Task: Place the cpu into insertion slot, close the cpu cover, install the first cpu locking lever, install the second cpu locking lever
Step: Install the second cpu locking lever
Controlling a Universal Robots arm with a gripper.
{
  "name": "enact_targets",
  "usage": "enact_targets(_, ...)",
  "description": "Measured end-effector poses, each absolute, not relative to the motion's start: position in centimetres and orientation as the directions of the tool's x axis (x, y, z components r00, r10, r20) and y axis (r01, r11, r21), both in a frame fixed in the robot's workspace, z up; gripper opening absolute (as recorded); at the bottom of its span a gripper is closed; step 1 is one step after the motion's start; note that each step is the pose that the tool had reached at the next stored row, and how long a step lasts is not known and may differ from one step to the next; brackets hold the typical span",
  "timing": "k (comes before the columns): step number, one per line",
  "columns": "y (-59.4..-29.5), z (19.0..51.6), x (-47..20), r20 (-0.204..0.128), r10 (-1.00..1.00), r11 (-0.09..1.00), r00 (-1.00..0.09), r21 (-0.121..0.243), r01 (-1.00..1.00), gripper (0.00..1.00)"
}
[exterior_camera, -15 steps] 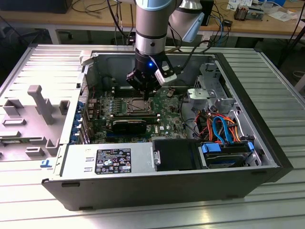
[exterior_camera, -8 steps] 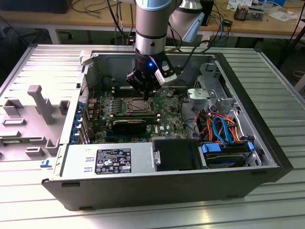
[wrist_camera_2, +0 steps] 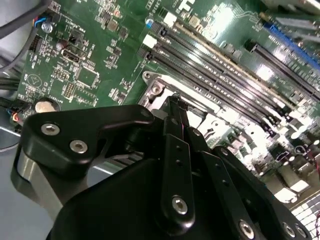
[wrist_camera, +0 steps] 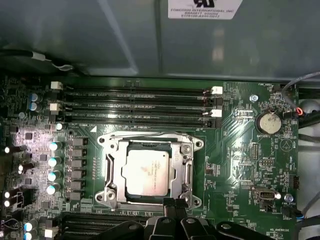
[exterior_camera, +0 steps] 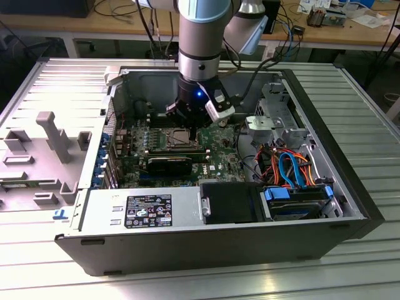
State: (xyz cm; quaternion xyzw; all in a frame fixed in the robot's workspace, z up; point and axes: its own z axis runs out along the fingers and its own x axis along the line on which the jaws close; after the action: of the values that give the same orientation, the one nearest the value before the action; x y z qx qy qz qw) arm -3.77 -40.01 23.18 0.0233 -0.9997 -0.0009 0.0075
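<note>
So the arm is reaching straight down into the open PC case [exterior_camera: 350, 206], with the hand [wrist_camera: 172, 206] parked right at the edge of the insertion slot [wrist_camera: 192, 172] on the green motherboard [wrist_camera: 240, 165]. In the first wrist view the cpu [wrist_camera: 146, 172] is already sitting flat in the slot, silver top up, and the cpu cover [wrist_camera: 114, 165] looks folded down around it, its frame ringing the chip. That placement makes sense: the chip has to be seated before the frame can clamp it.

The fingertips [wrist_camera: 172, 202] look pressed together, or close to it, with nothing pinched between them. They're touching or just above the cover's near edge, probably to push on it or get at a locking lever; I can't pick the levers out for sure.

The memory slots [wrist_camera: 140, 102] lie just beside the socket. There's a white label on the case wall [wrist_camera: 205, 7] and another on the power supply [exterior_camera: 149, 210], but only the first is partly readable.
</note>
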Motion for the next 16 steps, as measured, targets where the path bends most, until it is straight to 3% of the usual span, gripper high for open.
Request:
enact_targets(7, -41.7, 22.9, -3.8, 0.014, -0.053, 0.998, -0.999, 0.027, -0.053, 0.11)
enact_targets(11, -42.7, 22.9, -4.8, 0.009, -0.054, 0.994, -0.999, 0.093, -0.053, 0.11)
enact_targets(16, -42.7, 22.6, -6.9, 0.006, -0.054, 0.994, -0.999, 0.097, -0.053, 0.11)
